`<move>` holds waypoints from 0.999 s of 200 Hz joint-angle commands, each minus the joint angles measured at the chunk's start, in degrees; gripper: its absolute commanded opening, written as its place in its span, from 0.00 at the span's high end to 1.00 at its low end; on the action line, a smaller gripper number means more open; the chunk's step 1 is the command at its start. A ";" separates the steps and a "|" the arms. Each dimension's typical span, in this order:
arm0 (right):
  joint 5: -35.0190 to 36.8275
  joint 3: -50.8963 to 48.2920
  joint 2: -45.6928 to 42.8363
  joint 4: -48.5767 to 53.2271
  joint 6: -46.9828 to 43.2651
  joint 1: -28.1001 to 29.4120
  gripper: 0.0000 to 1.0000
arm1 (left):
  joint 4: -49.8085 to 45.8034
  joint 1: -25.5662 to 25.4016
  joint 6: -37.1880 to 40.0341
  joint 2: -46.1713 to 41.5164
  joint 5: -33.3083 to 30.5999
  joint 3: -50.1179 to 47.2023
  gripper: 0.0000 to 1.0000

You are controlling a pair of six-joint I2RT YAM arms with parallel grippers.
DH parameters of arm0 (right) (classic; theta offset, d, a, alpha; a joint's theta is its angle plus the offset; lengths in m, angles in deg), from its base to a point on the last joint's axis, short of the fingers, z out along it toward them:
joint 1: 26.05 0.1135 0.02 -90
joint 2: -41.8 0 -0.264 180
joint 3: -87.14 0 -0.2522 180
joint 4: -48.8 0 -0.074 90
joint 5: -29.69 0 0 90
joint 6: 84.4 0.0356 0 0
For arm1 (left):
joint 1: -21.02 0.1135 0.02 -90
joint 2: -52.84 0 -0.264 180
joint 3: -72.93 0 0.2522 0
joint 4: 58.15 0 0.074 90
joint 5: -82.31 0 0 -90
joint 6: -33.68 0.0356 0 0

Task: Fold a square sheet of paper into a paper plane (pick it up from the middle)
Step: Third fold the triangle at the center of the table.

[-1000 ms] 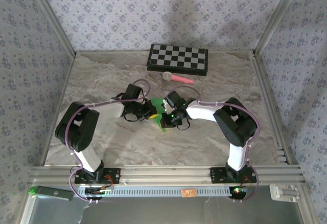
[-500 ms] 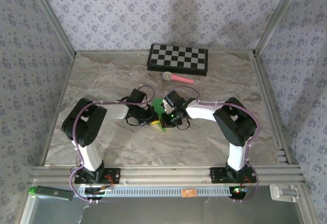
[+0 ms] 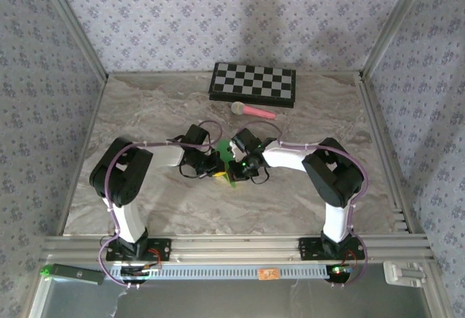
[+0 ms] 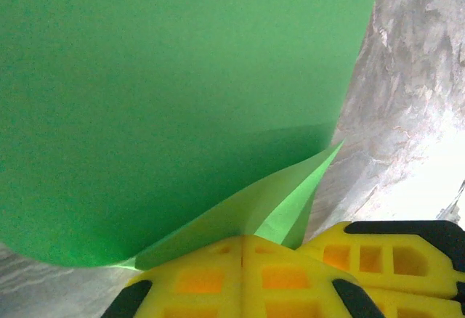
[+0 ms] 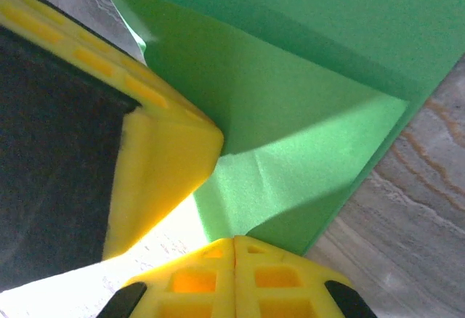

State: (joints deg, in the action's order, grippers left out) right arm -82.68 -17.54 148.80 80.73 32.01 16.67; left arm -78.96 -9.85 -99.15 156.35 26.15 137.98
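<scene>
While both of my arms bend inward at the elbow, their wrists meet over the middle of the table (image 3: 138,115), so that my left gripper (image 3: 216,170) and my right gripper (image 3: 237,164) stand just beside each other, tilted down toward the tabletop. The sheet of paper (image 3: 223,147) sits between them, partly folded, with green showing behind and in front of my fingers.

From above, my wrists hide most of the sheet. My left wrist camera shows the left gripper (image 4: 242,239) with its yellow pads pressed together on a folded flap of the sheet of paper (image 4: 182,100), which rises as a broad green plane; a finger (image 4: 392,254) of my right gripper lies close at the lower right. My right wrist camera shows the right gripper (image 5: 234,242) likewise pinched together at an edge of the sheet of paper (image 5: 290,136), with a left finger (image 5: 163,155) touching the green from the side.

I count two arms, one green sheet, one checkered board (image 3: 253,83) at the back and one microphone (image 3: 253,109) just before it.
</scene>
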 commanded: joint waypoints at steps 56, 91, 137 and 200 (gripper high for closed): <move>9.22 -2.41 5.49 10.20 -2.07 -0.11 0.93 | -4.04 7.25 7.18 4.22 -4.37 2.92 0.93; 9.19 -2.65 5.54 10.24 -1.89 -0.06 0.94 | -5.52 10.20 9.62 4.86 -5.12 4.13 0.92; 9.54 -2.76 5.35 10.74 -1.89 -0.03 0.94 | -8.68 14.12 12.23 5.07 -6.96 6.89 0.92; 6.01 -0.80 2.90 7.26 0.13 -0.06 0.93 | -10.29 12.02 7.33 -6.15 -3.32 7.99 0.87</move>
State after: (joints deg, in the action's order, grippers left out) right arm -81.54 -16.42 149.43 80.36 31.27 16.75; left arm -87.82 4.57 -89.42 156.63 23.53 145.52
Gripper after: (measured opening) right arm 0.073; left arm 0.118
